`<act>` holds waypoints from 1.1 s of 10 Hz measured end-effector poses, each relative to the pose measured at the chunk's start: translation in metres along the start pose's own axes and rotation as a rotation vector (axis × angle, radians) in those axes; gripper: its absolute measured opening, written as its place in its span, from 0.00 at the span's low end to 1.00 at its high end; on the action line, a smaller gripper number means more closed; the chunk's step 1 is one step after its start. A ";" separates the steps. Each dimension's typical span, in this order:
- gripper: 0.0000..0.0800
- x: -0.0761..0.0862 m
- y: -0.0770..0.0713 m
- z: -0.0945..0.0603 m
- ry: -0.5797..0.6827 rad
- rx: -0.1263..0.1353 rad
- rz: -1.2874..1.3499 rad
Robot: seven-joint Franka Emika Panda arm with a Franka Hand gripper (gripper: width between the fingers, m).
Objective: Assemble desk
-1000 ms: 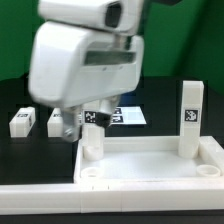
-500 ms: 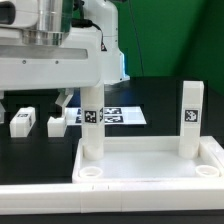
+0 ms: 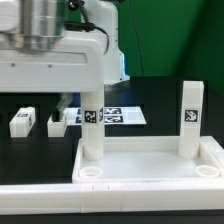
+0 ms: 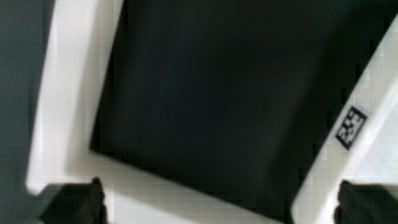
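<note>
The desk is partly assembled. Its tabletop (image 3: 140, 160) lies flat on the black table (image 3: 30, 155) in the foreground of the exterior view, rim upward, with round sockets open at its two near corners.

Two legs stand upright at the far corners. The first upright leg (image 3: 92, 140) is at the far corner on the exterior view's left and carries a black-and-white tag on its near side. The second upright leg (image 3: 192, 120) is at the far corner on the exterior view's right and carries a like tag.

Two more legs lie on the table beyond the tabletop, toward the exterior view's left. The first loose leg (image 3: 22, 121) and the second loose leg (image 3: 56, 122) lie near each other but apart, and neither touches the tabletop.

The marker board (image 3: 122, 116) lies flat on the table behind the first upright leg.

The arm (image 3: 55, 65) fills the upper part of the exterior view on its left, above the loose legs and the first upright leg.

In the wrist view, the gripper (image 4: 217, 203) has its fingertips (image 4: 71, 200) spread wide with nothing between them. That view is blurred. It shows a dark surface bordered by white strips, one of them carrying a tag (image 4: 350, 125); which part these belong to cannot be determined.
</note>
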State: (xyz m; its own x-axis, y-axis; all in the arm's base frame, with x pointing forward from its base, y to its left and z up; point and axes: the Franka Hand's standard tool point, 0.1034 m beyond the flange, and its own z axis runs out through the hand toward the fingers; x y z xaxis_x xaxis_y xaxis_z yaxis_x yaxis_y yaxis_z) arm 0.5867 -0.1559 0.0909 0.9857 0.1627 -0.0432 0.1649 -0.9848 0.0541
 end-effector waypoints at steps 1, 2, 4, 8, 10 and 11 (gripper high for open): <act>0.81 -0.011 0.014 0.003 -0.067 0.060 0.106; 0.81 -0.013 0.027 0.000 -0.127 0.097 0.190; 0.81 -0.011 0.027 0.002 -0.143 0.089 0.385; 0.81 -0.024 0.020 0.005 -0.207 0.175 0.683; 0.81 -0.058 0.022 0.011 -0.322 0.289 0.673; 0.81 -0.060 0.022 0.013 -0.330 0.294 0.671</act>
State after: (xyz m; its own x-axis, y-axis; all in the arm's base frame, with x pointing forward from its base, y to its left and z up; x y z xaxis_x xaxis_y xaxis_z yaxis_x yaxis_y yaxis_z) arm 0.5310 -0.1876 0.0821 0.8033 -0.4503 -0.3899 -0.5199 -0.8495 -0.0900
